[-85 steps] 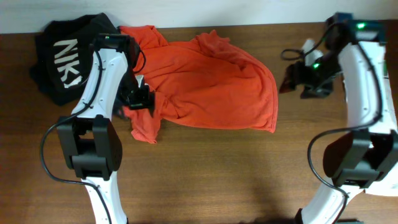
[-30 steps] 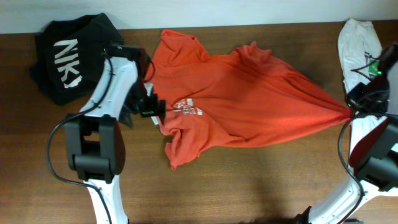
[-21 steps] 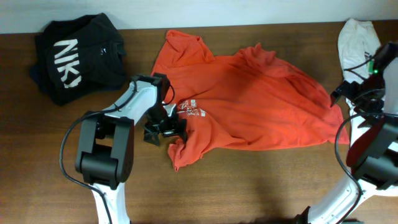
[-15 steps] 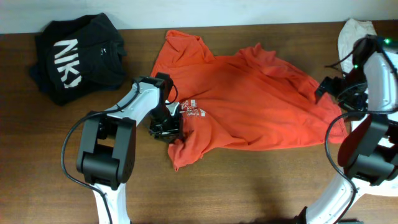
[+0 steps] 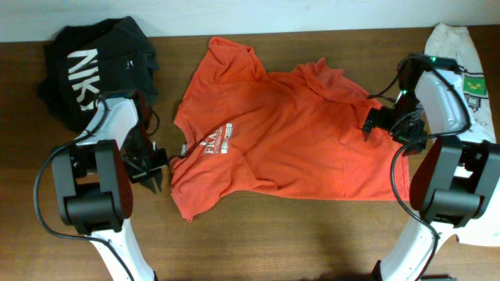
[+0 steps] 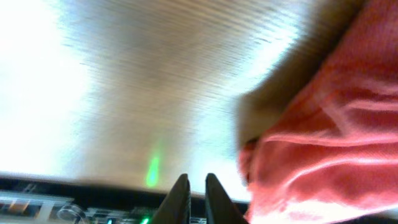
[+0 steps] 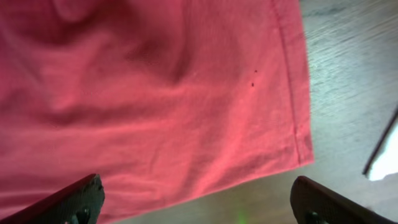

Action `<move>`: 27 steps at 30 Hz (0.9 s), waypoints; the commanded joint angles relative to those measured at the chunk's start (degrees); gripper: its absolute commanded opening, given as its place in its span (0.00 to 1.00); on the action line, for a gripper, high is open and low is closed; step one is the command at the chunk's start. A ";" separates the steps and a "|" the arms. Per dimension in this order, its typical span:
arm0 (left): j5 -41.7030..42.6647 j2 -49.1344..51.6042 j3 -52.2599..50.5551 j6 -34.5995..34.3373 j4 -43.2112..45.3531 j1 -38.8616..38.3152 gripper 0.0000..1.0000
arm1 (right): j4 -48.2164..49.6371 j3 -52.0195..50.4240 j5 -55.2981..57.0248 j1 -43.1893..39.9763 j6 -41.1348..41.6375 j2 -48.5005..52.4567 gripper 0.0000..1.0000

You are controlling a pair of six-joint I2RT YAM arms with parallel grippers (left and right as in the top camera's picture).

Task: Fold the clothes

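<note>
You see the shirt spread flat mid-table, lettering up. Your left gripper sits just beside its left edge, fingers nearly together with nothing between. Your right gripper hangs over the shirt's right hem, fingers spread wide, holding nothing

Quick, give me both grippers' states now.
Left gripper: shut, empty, beside the orange T-shirt.
Right gripper: open, above the T-shirt.
</note>
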 commanded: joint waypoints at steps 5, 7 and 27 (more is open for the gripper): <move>-4.02 -15.02 3.76 -1.38 -3.85 0.35 0.20 | -0.96 -2.03 -6.43 1.46 -0.11 -4.31 0.99; 1.05 -21.03 3.76 2.80 -3.82 -0.70 0.80 | -2.78 -2.03 -6.95 1.46 -0.22 -8.85 0.99; 5.60 -29.31 -32.15 -3.50 24.35 -21.44 0.73 | 2.73 -24.22 -8.28 17.53 1.62 -31.06 0.99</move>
